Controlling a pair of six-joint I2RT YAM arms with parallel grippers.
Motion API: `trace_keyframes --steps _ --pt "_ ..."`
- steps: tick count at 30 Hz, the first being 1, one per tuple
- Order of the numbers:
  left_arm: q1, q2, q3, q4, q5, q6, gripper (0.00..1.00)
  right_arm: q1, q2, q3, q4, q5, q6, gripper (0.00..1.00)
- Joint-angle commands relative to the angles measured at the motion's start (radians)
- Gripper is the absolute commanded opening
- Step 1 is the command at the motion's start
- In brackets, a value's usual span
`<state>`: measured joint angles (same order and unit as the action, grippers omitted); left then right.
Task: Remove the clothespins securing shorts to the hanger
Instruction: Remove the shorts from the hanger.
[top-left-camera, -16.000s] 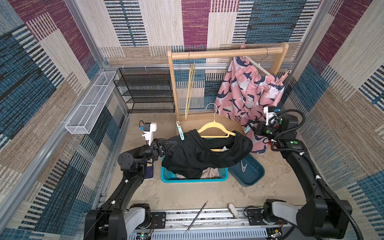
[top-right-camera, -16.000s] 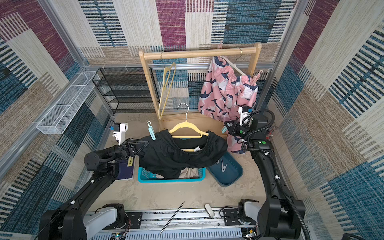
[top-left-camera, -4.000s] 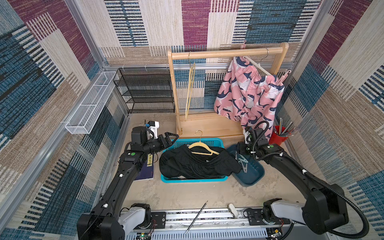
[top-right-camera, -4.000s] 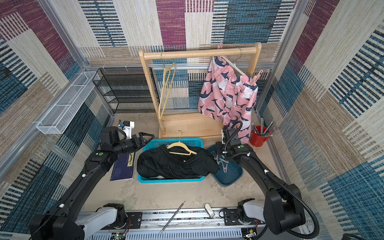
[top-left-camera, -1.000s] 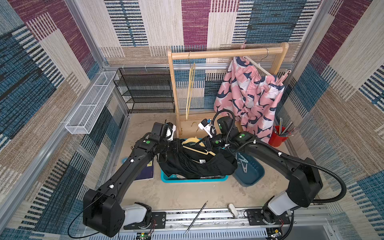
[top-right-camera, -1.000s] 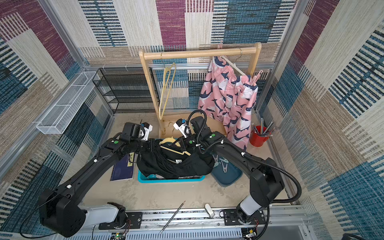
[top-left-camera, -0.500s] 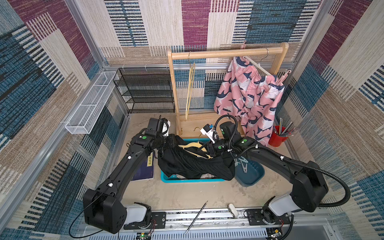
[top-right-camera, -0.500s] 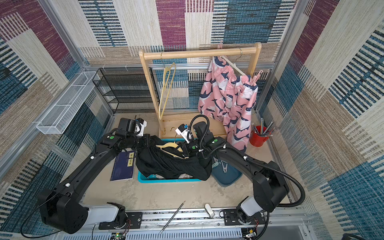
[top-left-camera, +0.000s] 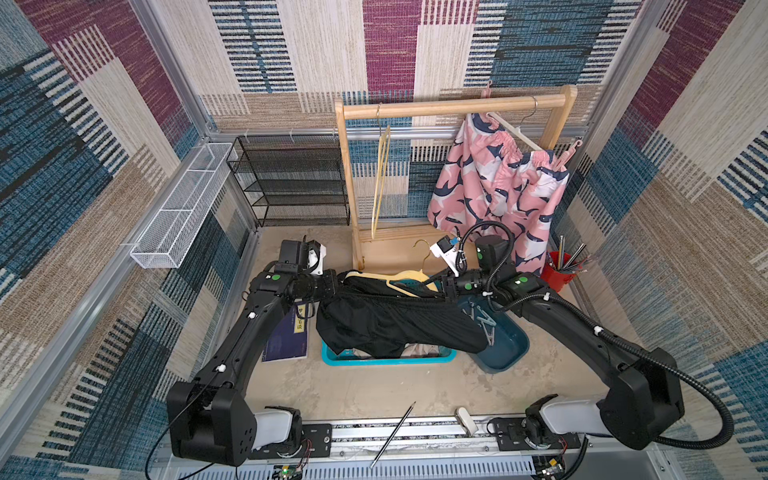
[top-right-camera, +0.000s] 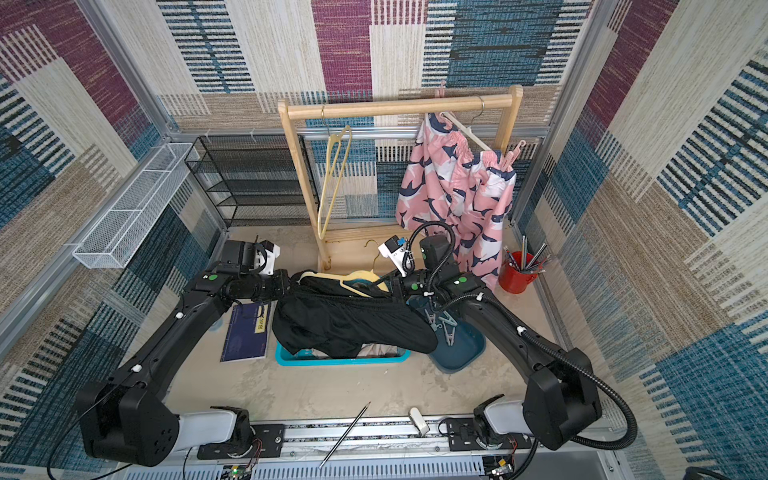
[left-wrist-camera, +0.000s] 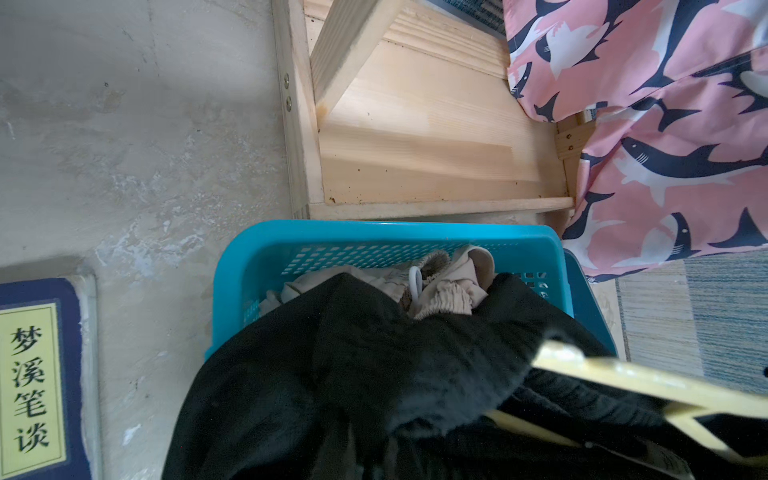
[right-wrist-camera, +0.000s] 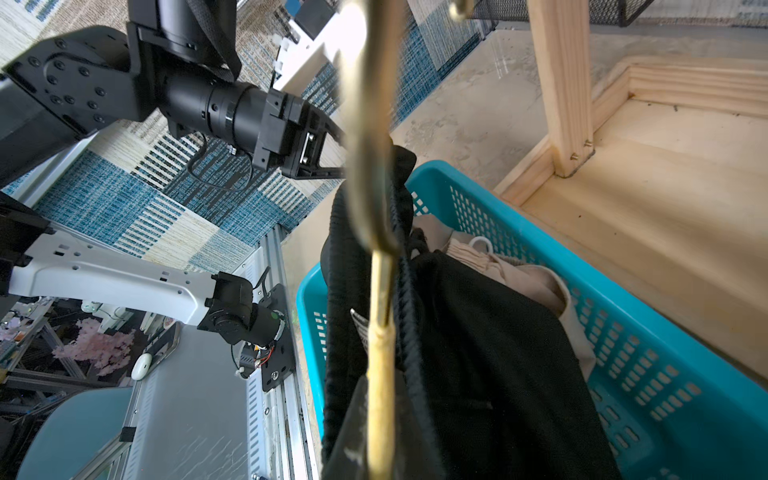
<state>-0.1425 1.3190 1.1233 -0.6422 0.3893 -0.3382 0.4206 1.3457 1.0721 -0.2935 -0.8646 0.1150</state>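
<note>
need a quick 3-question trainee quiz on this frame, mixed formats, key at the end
1. True or false: the pink shorts hang from the wooden rack.
2. What lies in the teal basket under the black shorts? A) a book B) beige shorts C) a red cup
3. Which container holds the loose clothespins?
Key: 1 true; 2 B; 3 the dark blue tray.
</note>
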Motion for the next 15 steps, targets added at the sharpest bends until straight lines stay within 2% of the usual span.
trace_keyframes --steps 1,2,7,15 --pt "0.011 0.0 -0.015 0.004 -0.054 0.012 0.0 -0.019 -0.013 -0.004 0.1 -0.098 0.018 0.0" --pt "0.011 0.004 -0.016 0.004 -0.058 0.014 0.0 -0.023 -0.015 -0.012 0.129 -0.132 0.034 0.0" --pt "0.01 0.007 -0.016 0.002 -0.062 0.016 0.0 -0.031 -0.02 0.01 0.121 -0.124 0.016 0.0" --pt "0.018 0.015 0.007 -0.022 -0.082 0.049 0.0 -0.103 -0.071 0.001 0.121 -0.152 0.004 0.0"
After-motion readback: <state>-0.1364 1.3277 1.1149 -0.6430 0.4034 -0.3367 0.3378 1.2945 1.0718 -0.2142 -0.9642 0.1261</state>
